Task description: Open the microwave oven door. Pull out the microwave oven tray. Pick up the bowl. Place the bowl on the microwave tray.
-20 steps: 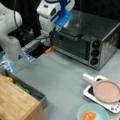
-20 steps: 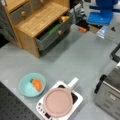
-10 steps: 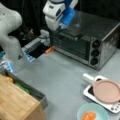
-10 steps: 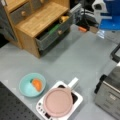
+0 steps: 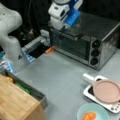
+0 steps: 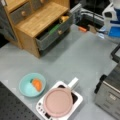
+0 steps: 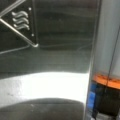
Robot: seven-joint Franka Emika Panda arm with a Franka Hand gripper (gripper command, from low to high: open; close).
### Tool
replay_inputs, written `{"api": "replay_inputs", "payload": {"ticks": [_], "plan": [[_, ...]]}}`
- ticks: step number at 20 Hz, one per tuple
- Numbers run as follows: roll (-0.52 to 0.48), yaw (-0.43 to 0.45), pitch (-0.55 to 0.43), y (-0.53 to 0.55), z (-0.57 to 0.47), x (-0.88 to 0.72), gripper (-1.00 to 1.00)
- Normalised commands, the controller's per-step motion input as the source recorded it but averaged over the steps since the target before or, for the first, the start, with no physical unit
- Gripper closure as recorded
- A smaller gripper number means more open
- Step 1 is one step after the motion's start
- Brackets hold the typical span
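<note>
The microwave oven (image 5: 100, 37) stands at a front view's right, silver with three black knobs. Its door (image 5: 72, 46) of dark glass is closed, the bar handle along its top edge. The tray is hidden inside. My gripper (image 5: 64, 28) hangs over the oven's top left corner, just above the handle's left end; it also shows at a front view's top right (image 6: 113, 25). The wrist view is filled by the oven's shiny top (image 7: 50, 82). The teal bowl (image 5: 92, 113) (image 6: 32, 85) with an orange lump sits on the table, far from the gripper.
A pink pan (image 5: 107, 91) (image 6: 58, 102) rests on a white cooktop (image 6: 77, 100) beside the bowl. A wooden cabinet (image 6: 37, 20) has an open drawer (image 5: 27, 90) with items inside. An orange piece (image 5: 50, 49) lies by the oven's left foot.
My gripper has moved from beside the oven's left end to over its top left corner and sunk a little. Bowl, pan and oven door have not moved.
</note>
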Motion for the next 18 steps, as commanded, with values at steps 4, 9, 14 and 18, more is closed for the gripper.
{"api": "replay_inputs", "payload": {"ticks": [4, 9, 14, 18], "plan": [[0.134, -0.215, -0.161, 0.22, -0.21, -0.21, -1.0], [0.188, -0.186, -0.164, 0.11, -0.23, -0.19, -1.0], [0.246, -0.115, -0.185, -0.03, -0.29, -0.17, -1.0], [0.257, -0.075, -0.205, -0.05, -0.36, -0.16, -1.0]]}}
